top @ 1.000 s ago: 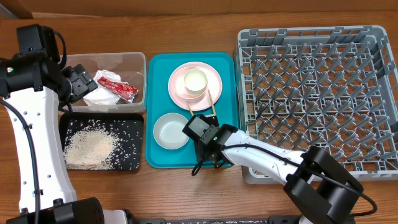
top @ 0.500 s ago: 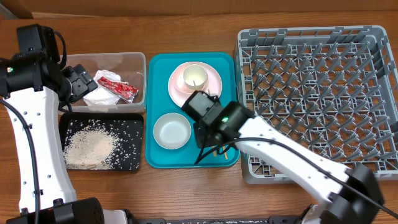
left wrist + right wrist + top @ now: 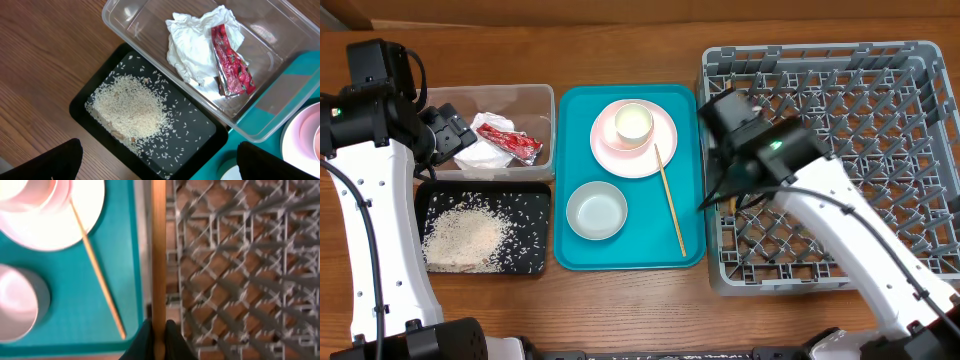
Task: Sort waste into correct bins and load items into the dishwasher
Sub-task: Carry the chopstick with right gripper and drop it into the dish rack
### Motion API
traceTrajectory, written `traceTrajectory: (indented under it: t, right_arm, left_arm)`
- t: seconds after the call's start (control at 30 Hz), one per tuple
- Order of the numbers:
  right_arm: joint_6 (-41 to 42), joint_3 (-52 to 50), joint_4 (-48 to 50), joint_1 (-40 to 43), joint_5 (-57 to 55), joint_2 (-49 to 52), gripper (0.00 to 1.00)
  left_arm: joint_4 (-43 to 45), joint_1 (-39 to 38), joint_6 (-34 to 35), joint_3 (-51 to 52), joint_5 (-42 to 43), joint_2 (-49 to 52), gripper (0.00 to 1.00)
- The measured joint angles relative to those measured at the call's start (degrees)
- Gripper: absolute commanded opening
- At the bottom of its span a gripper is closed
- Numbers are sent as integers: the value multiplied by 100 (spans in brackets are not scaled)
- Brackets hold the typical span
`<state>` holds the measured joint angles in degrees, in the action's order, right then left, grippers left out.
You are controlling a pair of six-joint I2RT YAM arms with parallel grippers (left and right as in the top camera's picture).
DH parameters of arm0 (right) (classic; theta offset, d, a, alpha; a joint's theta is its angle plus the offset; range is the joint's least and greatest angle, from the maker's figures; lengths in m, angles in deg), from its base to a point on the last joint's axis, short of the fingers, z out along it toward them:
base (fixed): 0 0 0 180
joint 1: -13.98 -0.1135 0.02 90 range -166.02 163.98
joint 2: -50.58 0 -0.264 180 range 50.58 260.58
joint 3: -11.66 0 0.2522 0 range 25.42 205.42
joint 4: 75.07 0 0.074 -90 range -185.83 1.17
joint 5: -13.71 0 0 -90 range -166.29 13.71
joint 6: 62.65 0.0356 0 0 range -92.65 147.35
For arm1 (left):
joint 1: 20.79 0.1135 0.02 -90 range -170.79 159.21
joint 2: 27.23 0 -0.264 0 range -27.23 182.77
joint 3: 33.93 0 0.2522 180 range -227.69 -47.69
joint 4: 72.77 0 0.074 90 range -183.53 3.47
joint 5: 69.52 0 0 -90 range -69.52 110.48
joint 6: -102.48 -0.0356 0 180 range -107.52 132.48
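My right gripper (image 3: 718, 198) hangs over the left edge of the grey dish rack (image 3: 840, 150). In the right wrist view it (image 3: 159, 341) is shut on a wooden chopstick (image 3: 158, 255) standing along the rack's rim. The second chopstick (image 3: 670, 200) lies on the teal tray. The white cup (image 3: 633, 125) sits on the pink plate (image 3: 665, 145), with the pale bowl (image 3: 597, 211) nearer the front. No white plate shows. My left gripper (image 3: 442, 135) is open and empty at the clear tub (image 3: 546, 110), which holds the red wrapper (image 3: 230, 62) and tissue (image 3: 192, 45). Rice (image 3: 132, 107) lies in the black tray (image 3: 200, 135).
The teal tray (image 3: 570, 120) lies between the two bins and the rack. The rack's upright pegs fill the right half of the wooden table. The black tray sits just in front of the clear tub.
My right arm has swung from the teal tray's front up and right to the rack's left edge, carrying one chopstick. The other chopstick now lies uncovered on the tray. The left arm has not moved.
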<state>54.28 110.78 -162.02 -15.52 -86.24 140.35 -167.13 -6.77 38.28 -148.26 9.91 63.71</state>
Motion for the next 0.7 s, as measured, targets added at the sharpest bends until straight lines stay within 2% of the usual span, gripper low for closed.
traceTrajectory:
  t: [0.17, 0.7]
  right_arm:
    - [-715, -205, 332, 415, 407, 0, 5]
    - [-1027, -1451, 1401, 483, 640, 2, 10]
  left_arm:
    - [0, 0, 0, 0, 0, 0, 100]
    - [0, 0, 0, 0, 0, 0, 100]
